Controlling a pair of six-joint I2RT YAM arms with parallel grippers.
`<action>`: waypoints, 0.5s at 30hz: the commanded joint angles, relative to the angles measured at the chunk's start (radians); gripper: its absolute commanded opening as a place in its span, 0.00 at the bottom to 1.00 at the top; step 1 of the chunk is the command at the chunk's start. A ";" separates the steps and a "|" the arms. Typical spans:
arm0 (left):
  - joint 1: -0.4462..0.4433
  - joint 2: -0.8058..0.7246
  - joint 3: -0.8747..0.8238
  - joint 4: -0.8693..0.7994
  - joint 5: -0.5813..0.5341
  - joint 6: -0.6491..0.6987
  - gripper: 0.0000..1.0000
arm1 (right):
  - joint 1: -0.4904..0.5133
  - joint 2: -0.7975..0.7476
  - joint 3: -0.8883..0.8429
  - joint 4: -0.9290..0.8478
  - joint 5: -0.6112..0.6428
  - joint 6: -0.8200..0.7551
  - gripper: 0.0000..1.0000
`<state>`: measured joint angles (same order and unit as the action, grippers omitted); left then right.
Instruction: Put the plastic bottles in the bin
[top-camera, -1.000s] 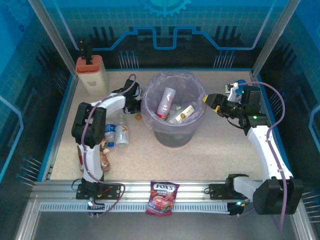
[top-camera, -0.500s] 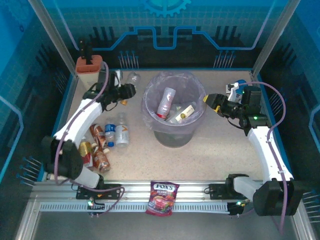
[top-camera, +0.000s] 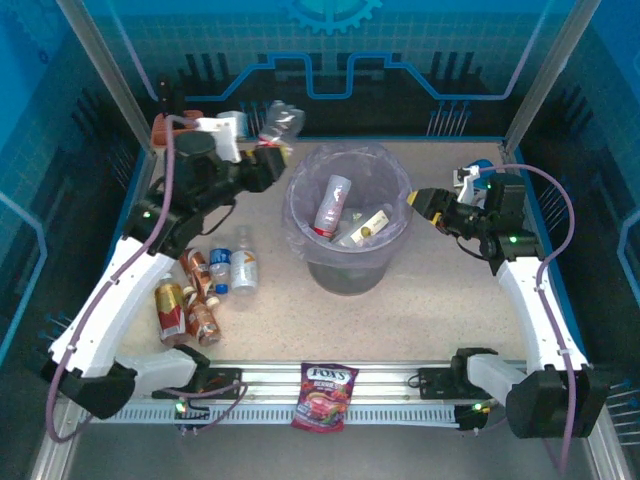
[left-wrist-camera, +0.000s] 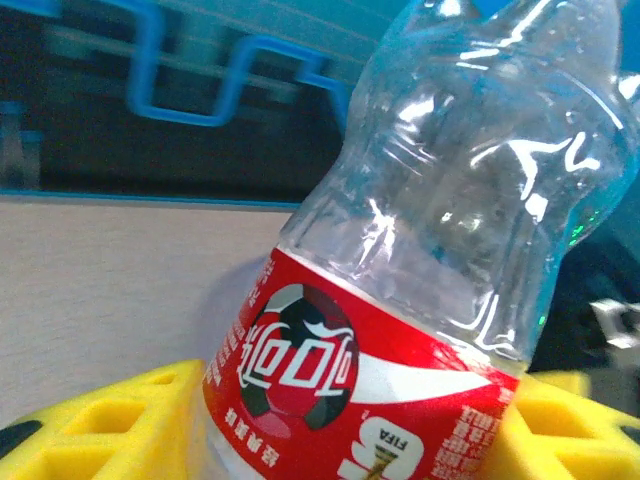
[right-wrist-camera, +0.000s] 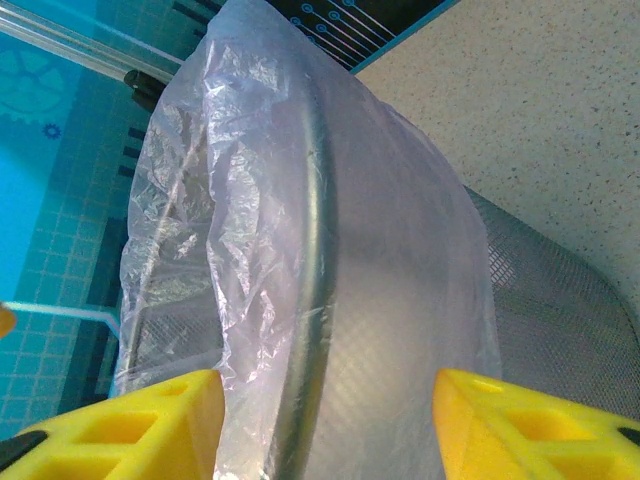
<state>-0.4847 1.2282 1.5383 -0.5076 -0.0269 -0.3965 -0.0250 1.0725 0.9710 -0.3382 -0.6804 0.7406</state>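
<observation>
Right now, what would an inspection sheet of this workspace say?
Surface: speckled beige tabletop, no spills seen.
Job's things: red-labelled bottle held up left of the bin; two bottles inside it; several bottles lying at the left.
Clutter: FOX'S candy bag on the front rail.
Grippers: left gripper shut on the red-labelled bottle; right gripper open, jaws either side of the bin's rim.
Cables: purple cables loop off both arms.
Surroundings: blue panels, aluminium frame.

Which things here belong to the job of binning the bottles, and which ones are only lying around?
Job: clear red-label bottle, held up; bottles lying at left; bin; bottles inside it.
Lying about: FOX'S candy bag.
</observation>
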 joint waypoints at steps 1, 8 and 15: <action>-0.116 0.095 0.089 -0.078 -0.051 0.041 0.30 | 0.016 -0.010 0.016 -0.002 0.002 -0.015 0.58; -0.257 0.296 0.205 -0.190 -0.001 0.075 0.23 | 0.017 -0.006 0.033 -0.001 0.009 -0.018 0.58; -0.302 0.426 0.171 -0.218 -0.008 0.024 0.20 | 0.022 -0.006 0.035 0.008 0.024 -0.022 0.58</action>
<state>-0.7750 1.6451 1.7119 -0.6815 -0.0242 -0.3508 -0.0189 1.0725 0.9710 -0.3386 -0.6701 0.7364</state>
